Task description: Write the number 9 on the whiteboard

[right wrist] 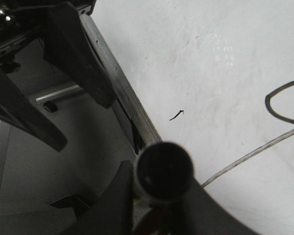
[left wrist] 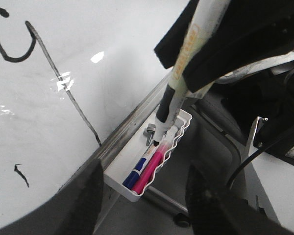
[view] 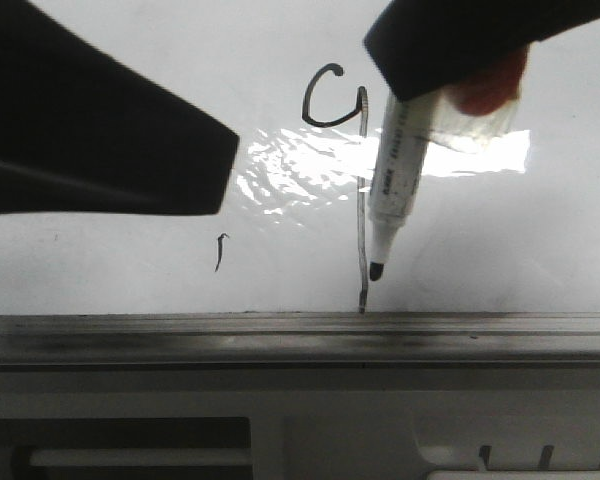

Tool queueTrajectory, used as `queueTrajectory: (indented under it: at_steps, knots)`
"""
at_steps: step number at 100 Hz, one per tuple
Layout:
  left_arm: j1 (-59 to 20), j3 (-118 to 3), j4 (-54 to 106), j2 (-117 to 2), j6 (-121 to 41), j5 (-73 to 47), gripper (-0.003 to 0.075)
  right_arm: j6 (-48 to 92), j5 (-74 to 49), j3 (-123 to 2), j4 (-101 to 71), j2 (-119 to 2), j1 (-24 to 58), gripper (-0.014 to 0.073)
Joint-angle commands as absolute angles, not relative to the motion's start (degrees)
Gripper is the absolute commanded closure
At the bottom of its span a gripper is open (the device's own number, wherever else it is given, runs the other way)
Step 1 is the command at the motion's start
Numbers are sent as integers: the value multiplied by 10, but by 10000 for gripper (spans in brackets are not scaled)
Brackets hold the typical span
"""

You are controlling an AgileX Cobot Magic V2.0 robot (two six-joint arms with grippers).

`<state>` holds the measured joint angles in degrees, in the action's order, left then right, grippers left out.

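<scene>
The whiteboard [view: 110, 265] fills the front view, with glare in the middle and a grey rail [view: 300, 325] along its lower edge. The number 9 [view: 360, 200] is drawn on it, an open loop on top and a long tail down to the rail; it also shows in the left wrist view [left wrist: 63, 85]. My right gripper [view: 450, 70] is shut on a white marker [view: 395, 165], whose black tip hangs just right of the tail's lower end, well out from the board. In the right wrist view the marker's butt end [right wrist: 163, 169] sits between the fingers. My left gripper [left wrist: 142, 200] is open and empty.
A short black tick mark [view: 220, 250] lies left of the 9. A white pen tray [left wrist: 137, 171] on the rail holds a blue marker [left wrist: 139, 169] and a pink marker [left wrist: 152, 169]. The left arm [view: 90, 130] covers the board's upper left. Cables and grey frame parts lie right of the tray.
</scene>
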<state>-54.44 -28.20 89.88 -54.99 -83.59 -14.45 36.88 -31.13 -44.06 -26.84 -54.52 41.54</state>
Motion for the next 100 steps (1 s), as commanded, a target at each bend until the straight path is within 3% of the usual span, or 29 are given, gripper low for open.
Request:
queueTrajectory:
  at_steps: [1, 37, 57, 100]
  knots:
    - [-545, -310, 910, -557, -845, -157, 374, 391, -287, -461, -284, -537, 418, 664]
    - [-545, -321, 929, -591, -891, -203, 374, 435, -222, -461, -300, -540, 522, 664]
    - [-545, -321, 989, -594, -966, -244, 374, 435, -191, -461, -300, -546, 530, 664]
    - [-545, -321, 975, -596, -967, -286, 374, 435, -145, -461, -302, -545, 564, 664]
